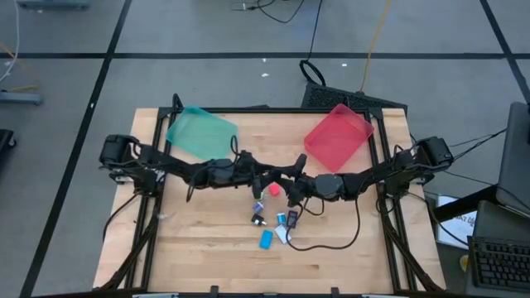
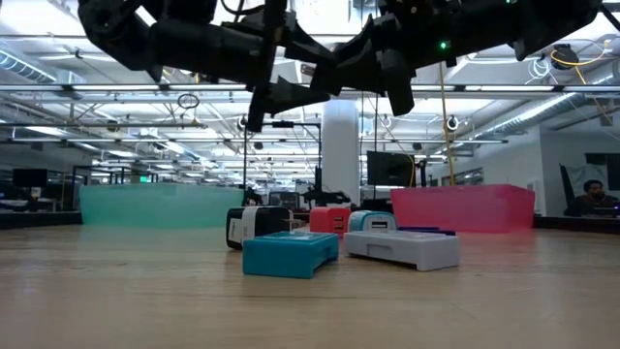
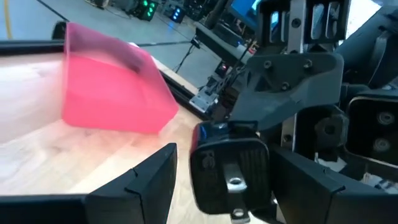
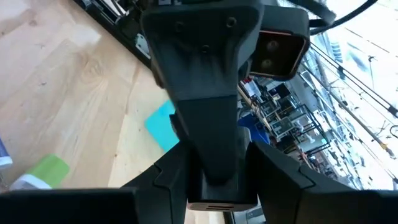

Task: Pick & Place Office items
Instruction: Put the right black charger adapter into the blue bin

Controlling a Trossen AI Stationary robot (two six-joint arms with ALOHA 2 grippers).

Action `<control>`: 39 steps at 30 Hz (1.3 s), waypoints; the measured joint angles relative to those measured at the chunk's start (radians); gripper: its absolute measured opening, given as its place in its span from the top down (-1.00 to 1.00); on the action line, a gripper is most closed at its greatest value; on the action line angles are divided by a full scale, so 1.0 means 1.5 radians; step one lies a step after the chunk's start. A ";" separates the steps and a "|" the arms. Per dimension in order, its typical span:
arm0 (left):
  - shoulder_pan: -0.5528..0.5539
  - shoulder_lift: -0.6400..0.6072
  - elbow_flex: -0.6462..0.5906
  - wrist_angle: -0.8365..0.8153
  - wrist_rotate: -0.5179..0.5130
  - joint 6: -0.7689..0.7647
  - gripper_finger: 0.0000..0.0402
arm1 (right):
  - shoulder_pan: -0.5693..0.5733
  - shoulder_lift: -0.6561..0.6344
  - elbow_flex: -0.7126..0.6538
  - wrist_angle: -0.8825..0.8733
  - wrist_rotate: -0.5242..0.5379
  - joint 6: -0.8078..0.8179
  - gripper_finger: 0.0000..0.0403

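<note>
Mostly occluded: left gripper (image 1: 257, 192) fingers (image 3: 146, 180) stand apart around a black piece (image 3: 230, 174), contact unclear. Right gripper (image 1: 291, 195) grip: can't tell. Other pieces (image 1: 273, 222) cluster mid-bench (image 1: 190, 240), toward the near edge. Open workshop behind.

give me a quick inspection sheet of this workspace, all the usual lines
surface: wooden table, bare wood, no spills seen
job's things: small blocks clustered near the table's middle, among them a bright blue block and a red block; teal tray and red tray at the far edge, nothing seen inside either
clutter: nothing seen
grippers: left claw and right claw face each other above the cluster; a black piece sits between them, holder unclear
cables: black cable loops across the table under the right arm
surroundings: keyboard off the table's right side
</note>
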 joint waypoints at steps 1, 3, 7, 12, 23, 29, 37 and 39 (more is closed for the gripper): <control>0.002 0.002 0.001 -0.003 0.007 -0.005 -0.20 | 0.000 0.000 0.000 -0.002 0.000 0.000 0.34; 0.006 0.005 0.006 -0.002 0.020 -0.015 -0.20 | 0.000 0.000 0.000 -0.004 0.000 0.001 0.34; 0.011 0.005 0.007 0.001 0.023 -0.015 -0.04 | 0.000 0.000 0.000 -0.004 0.000 0.002 0.34; 0.016 0.005 0.007 0.009 0.035 -0.008 0.27 | -0.002 0.000 0.000 -0.004 0.001 0.032 0.21; 0.030 -0.083 0.004 -0.082 0.025 0.186 0.27 | -0.001 -0.027 -0.002 -0.025 0.069 0.218 0.05; 0.020 -0.190 0.003 -0.263 -0.079 0.258 0.27 | -0.003 -0.103 -0.046 -0.087 0.067 0.301 0.10; 0.014 -0.323 -0.113 -0.292 -0.181 0.264 0.27 | -0.059 -0.237 -0.169 -0.080 -0.073 0.446 0.16; 0.014 -0.361 -0.153 -0.297 -0.215 0.256 0.27 | -0.088 -0.263 -0.199 -0.072 -0.134 0.496 0.17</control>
